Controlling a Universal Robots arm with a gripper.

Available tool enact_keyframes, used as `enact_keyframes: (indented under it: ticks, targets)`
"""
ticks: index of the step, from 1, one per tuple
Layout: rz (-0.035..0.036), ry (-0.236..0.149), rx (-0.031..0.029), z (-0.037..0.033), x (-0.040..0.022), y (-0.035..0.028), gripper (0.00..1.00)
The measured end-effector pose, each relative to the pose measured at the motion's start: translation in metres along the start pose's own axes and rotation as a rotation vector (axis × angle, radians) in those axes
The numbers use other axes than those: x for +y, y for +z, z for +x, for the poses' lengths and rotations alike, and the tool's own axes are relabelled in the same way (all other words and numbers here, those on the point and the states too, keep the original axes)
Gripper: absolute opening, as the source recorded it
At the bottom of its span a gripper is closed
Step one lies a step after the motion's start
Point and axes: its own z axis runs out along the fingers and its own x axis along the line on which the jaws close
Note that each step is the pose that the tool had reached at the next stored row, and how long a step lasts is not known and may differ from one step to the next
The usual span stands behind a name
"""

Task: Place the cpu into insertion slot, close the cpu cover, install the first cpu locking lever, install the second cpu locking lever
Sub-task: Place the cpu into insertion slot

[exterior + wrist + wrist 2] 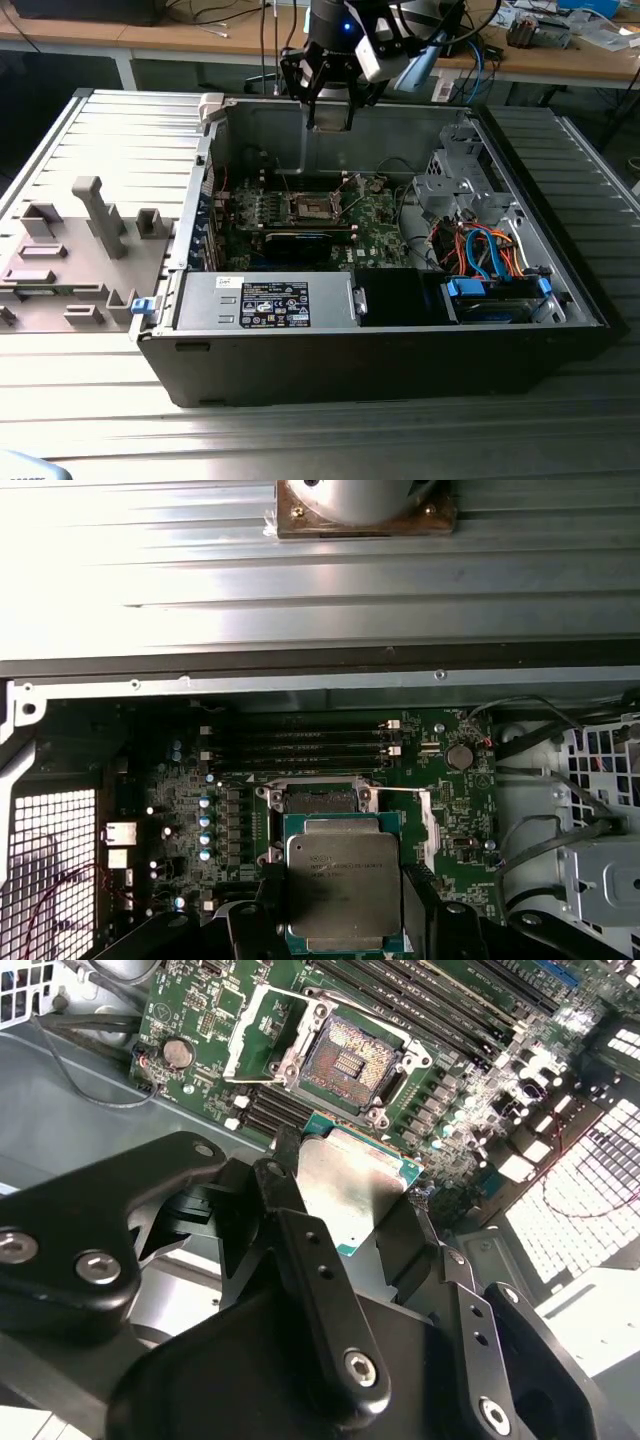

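While the tool (352,1198) is clenched on the cpu (350,1182), I get the grip itself from the second wrist view: black fingers (283,1175) press on two opposite edges of the chip, which hangs in the air, apart from the board below. The first wrist view gives me the cpu's (343,888) flat face instead, a silvery-tan metal square with faint print, framed by a thin green edge and level between the tool's (345,912) two sides.

Beyond the chip, the insertion slot (345,1060) lies bare, a dark square of contacts inside a silver rim. The cpu cover (243,1030) is swung open just beside it. In the first wrist view the slot (320,802) peeks out just past the cpu's far edge, on the green motherboard (455,815).

From the exterior view, the arm comes in from the far side and the tool (330,112) points straight down, just inside the rear wall of the open computer case (400,350), well above the slot (312,207). That case sits on the ribbed metal counter (300,435).
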Motion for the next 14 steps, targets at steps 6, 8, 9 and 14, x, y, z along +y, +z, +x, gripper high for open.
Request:
enact_keyframes:
  ticks: [6,8,9,14]
  targets:
    - [0.0001,0.000,0.0000,0.0000,-0.0001,0.0015,0.55]
    - [0.0000,0.000,0.0000,0.0000,-0.0002,0.0019,0.55]
    - [0.0001,0.000,0.0001,0.0000,-0.0002,0.0020,0.55]
    - [-0.0001,0.000,0.0000,-0.0001,-0.0003,0.0030,0.55]
